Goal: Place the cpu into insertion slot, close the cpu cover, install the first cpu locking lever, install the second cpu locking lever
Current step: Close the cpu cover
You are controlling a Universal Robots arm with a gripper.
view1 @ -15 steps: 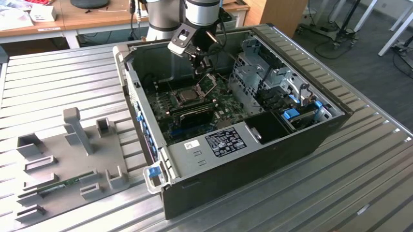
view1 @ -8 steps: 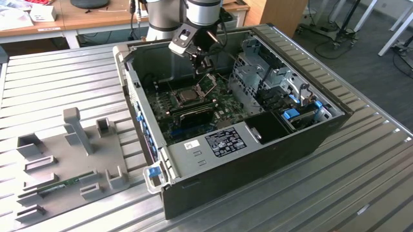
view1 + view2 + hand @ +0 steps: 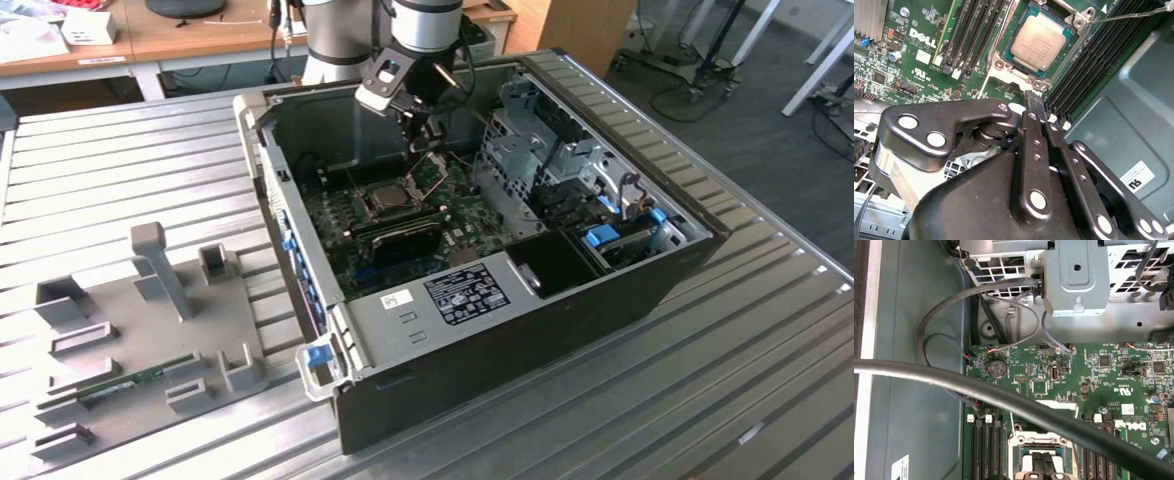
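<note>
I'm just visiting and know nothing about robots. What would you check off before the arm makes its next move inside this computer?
1. Chip seated in the socket: ok, it lies flat inside the metal rim.
2. Cover shut over the chip: not ok, it stands raised and the chip's top is bare.
3. Fingers free: ok, they are pressed together with nothing between them, near the socket.
4. Wire lever latched: not ok, it sticks out from the socket's corner.
5. Grey cable clear of the arm: cannot tell.
</note>
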